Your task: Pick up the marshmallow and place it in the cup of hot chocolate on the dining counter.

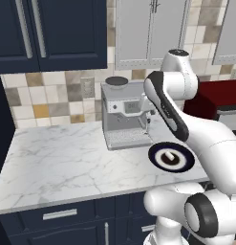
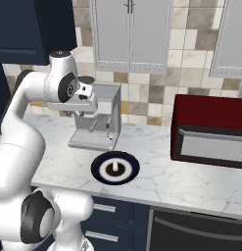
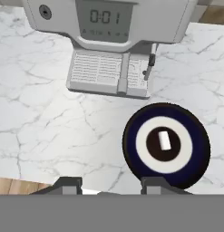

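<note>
One marshmallow [image 3: 164, 140] on one plate [image 3: 195, 158] – fingers [image 3: 66, 185] (two) apart, holding nothing.

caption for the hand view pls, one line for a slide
Open gripper above a marble worktop, the marshmallow on a navy plate in front of an espresso machine.

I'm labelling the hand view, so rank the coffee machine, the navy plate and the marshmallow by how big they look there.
1. Coffee machine, largest, though cut off by the top edge.
2. Navy plate, clearly smaller.
3. Marshmallow, a tiny white lump at the plate's centre, by far the smallest.
</note>
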